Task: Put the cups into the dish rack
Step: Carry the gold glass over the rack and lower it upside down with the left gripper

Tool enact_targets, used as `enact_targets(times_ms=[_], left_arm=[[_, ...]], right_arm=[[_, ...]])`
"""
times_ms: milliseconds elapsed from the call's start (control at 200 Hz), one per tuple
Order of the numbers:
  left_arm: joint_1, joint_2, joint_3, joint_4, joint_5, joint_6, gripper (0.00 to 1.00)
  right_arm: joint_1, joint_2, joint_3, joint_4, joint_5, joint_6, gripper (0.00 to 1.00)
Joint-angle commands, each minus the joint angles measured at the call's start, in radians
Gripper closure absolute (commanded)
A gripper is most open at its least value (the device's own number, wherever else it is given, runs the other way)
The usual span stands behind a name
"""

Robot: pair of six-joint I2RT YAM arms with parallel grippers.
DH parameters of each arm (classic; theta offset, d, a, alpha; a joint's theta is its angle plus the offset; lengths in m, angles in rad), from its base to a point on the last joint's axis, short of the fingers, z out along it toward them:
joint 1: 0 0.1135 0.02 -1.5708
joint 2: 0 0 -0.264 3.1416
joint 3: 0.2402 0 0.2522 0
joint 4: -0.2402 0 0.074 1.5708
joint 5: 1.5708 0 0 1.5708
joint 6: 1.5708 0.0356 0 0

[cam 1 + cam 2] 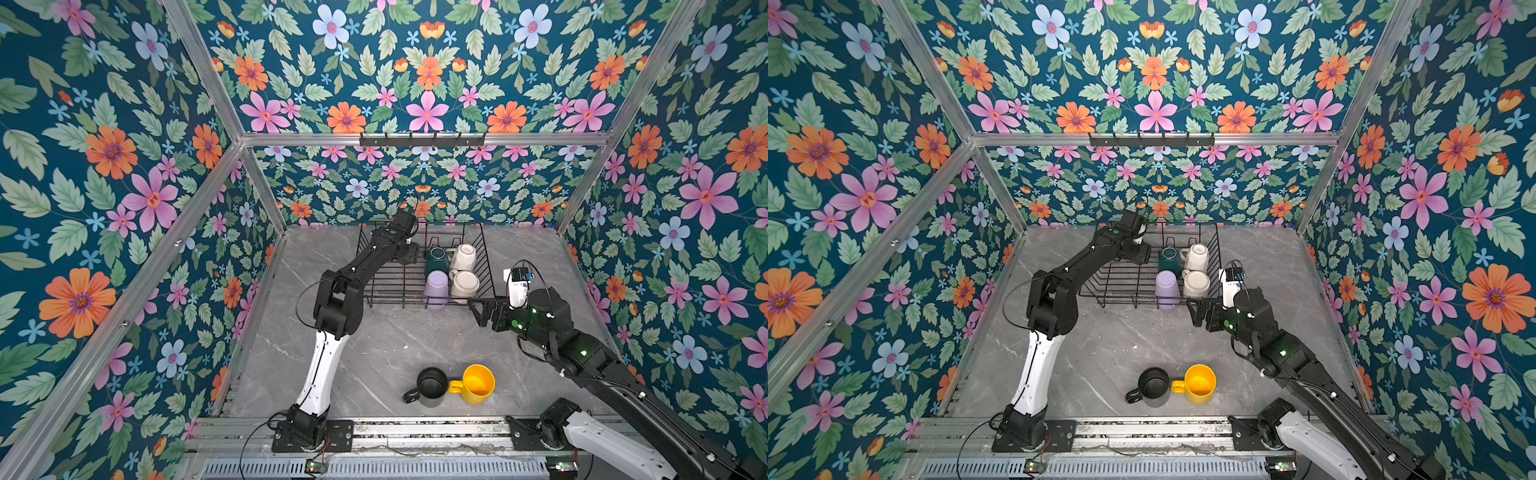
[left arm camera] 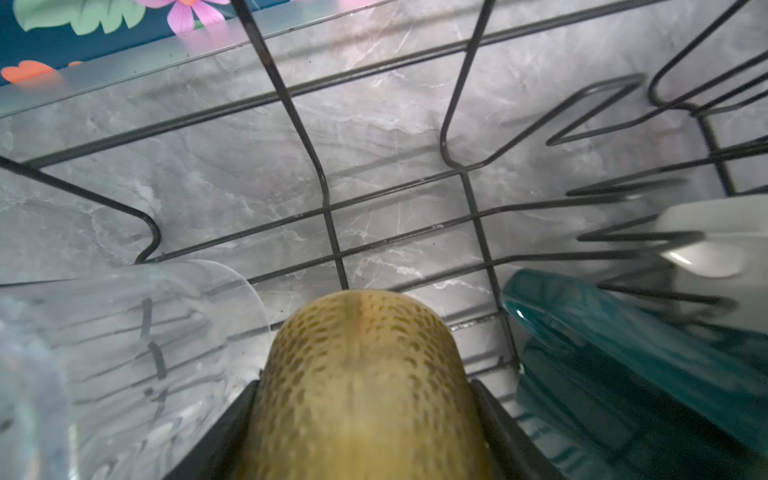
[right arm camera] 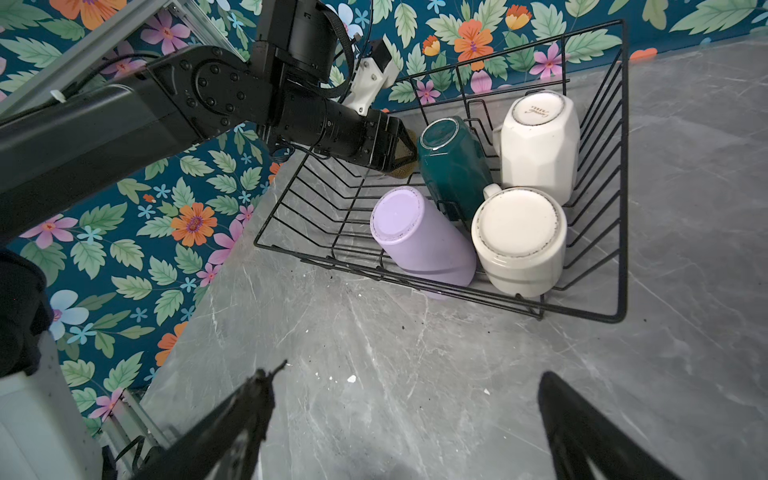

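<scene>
My left gripper reaches into the black wire dish rack and is shut on the amber glass, held low over the rack floor. A clear glass lies beside it. The rack's right half holds the dark-green mug, tall cream mug, lilac tumbler and white mug, all bottom up. The black mug and yellow mug stand on the table near the front. My right gripper hovers open and empty before the rack's front right corner.
A black hook rail hangs on the back wall above the rack. Floral walls and aluminium posts close in the marble table on three sides. Both arm bases sit on the front rail.
</scene>
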Motion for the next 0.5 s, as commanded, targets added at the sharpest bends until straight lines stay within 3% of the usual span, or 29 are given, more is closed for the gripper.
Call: enact_targets(times_ms=[0,310,495], left_arm=[[0.0,0.01,0.007,0.035,-0.009,-0.018,0.85],[0.0,0.043,-0.008,0.08,-0.016,-0.042,0.33],[-0.001,0.043,-0.011,0.083,-0.021,-0.042,0.19]], right_arm=[[0.0,-0.011,-0.004,0.004,0.003,0.012,0.01],[0.0,-0.025,-0.013,-0.002,0.002,0.018,0.01],[0.0,-0.025,-0.013,-0.003,0.003,0.016,0.01]])
